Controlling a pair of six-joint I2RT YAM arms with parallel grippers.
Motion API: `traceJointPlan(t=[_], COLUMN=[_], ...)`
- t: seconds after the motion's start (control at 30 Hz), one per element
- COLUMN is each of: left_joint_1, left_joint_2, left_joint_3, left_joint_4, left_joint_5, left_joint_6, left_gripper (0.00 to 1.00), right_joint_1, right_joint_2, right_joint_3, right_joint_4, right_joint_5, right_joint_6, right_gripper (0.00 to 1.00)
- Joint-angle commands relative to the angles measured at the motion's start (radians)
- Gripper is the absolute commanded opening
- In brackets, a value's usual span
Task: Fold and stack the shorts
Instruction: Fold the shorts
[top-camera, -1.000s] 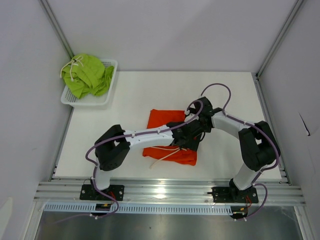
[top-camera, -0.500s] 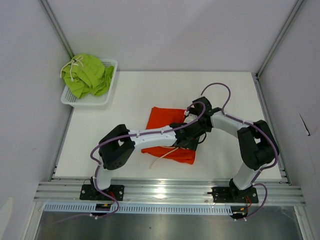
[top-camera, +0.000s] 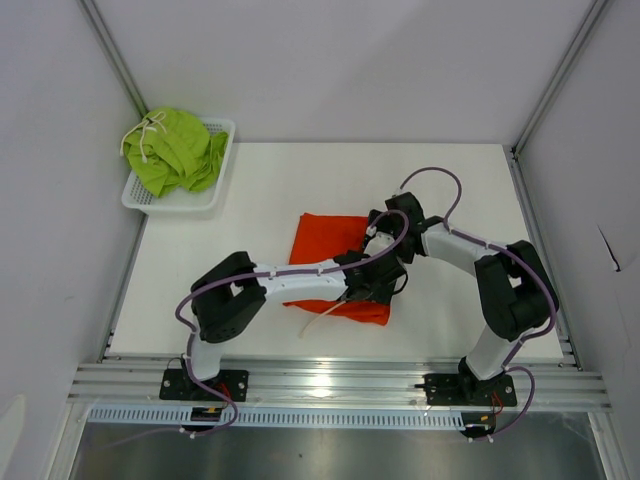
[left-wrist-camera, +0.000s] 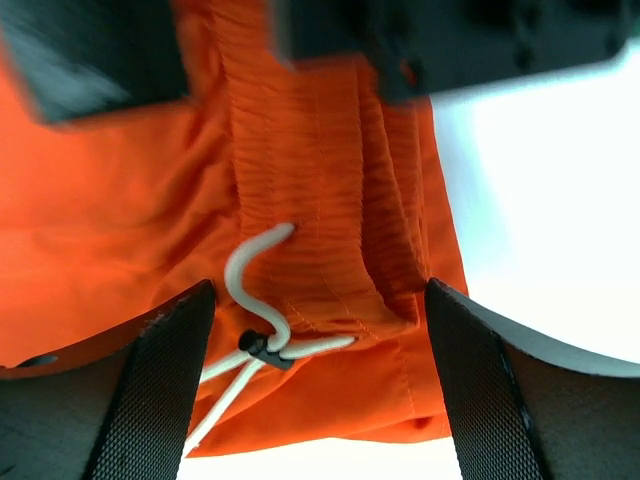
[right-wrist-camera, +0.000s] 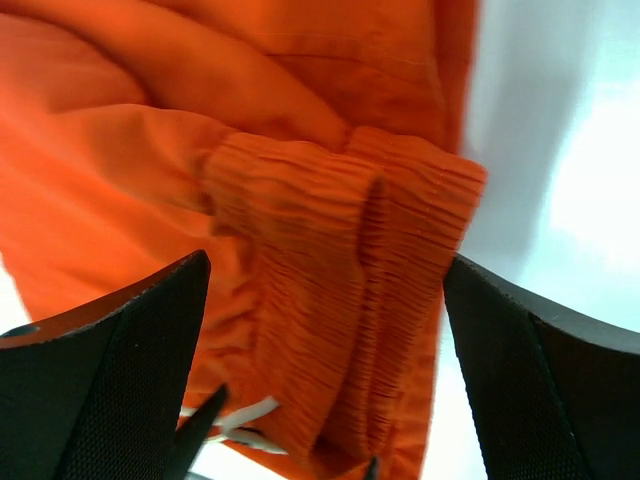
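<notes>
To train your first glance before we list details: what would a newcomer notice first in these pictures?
The orange shorts blaze in the middle of the table. The left claw and right claw hang open over their gathered waistband. Green shorts sit heaped in a white basket at the far left corner.
</notes>
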Motion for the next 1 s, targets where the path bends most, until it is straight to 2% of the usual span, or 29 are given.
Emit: traceJointPlan(t=[0.0, 0.2, 0.4, 0.73, 0.97], left_joint_1=[-0.031, -0.029, -0.029, -0.028, -0.02], left_joint_2=[-0.083, -0.184, -0.283, -0.562, -0.735], left_joint_3=[-0.045, -0.108, -0.166, -0.214, -0.287], left_joint_4=[0.081, 0.135, 0.2, 0.14, 0.097], left_joint_5=[0.035, 0.031, 0.016, 0.042, 0.048], left_joint_6=[0.044, 0.033, 0.043, 0.043, 0.026], left_gripper=[0.87, 0.89, 0.89, 0.91, 0.91], right_joint_1=[0.001, -0.019, -0.01, 0.042, 0.085], right_joint_2=[-0.052, -0.094, -0.05, -0.01, 0.03], right_joint_3=[-0.01, -0.011, 0.027, 0.082, 0.139], right_joint_4=[0.097, 0.088, 0.048, -0.022, -0.081], right_joint_5=[-0.075, -0.104, -0.097, 0.031, 0.199], right_joint_6=[0.043, 0.036, 0.017, -0.029, -0.042], right_gripper=[0.98, 0.99, 0.99, 0.99, 0.99])
